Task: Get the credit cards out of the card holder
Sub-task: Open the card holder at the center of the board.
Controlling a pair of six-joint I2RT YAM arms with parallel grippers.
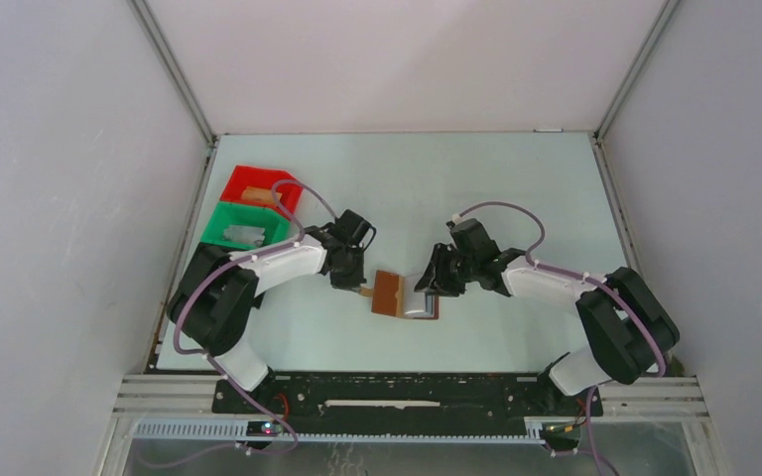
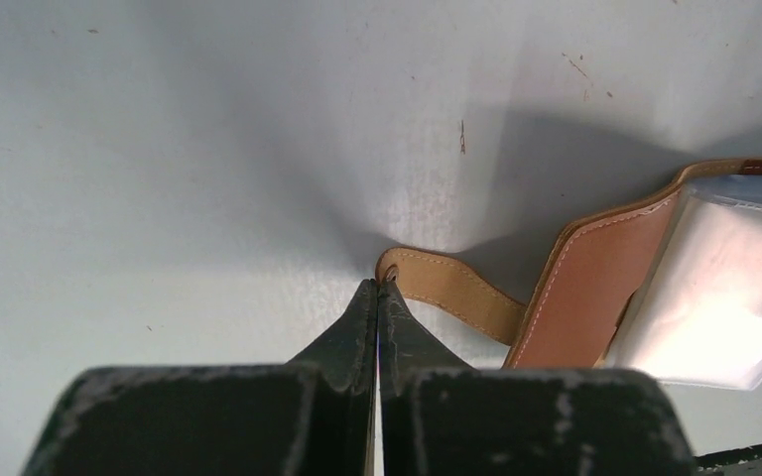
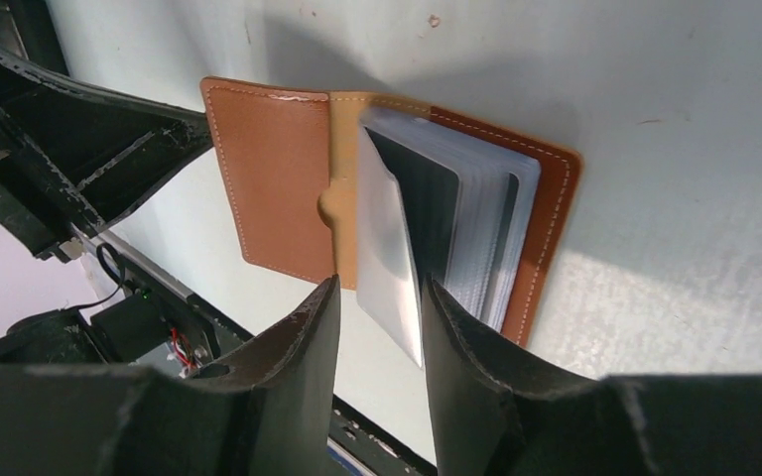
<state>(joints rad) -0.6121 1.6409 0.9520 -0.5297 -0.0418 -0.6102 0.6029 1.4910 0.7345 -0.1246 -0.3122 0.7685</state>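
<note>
From above, the right hand (image 1: 429, 288) hides part of the card holder's (image 1: 387, 294) right half. What lies in the red bin (image 1: 248, 174) and green bin (image 1: 218, 220) is too small for us to tell. The left wrist picture's right edge cuts the card holder off. We cannot count the cards (image 3: 427, 193) in its clear sleeves (image 3: 491, 233).

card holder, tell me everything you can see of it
The card holder is tan-brown leather with pale stitching, lying open and flat on the table. Clear plastic sleeves fan up from one panel, a dark card showing in them. Its strap tab sticks out to the shut left gripper, whose tips meet its end. The right gripper straddles one raised sleeve, jaws open.
</note>
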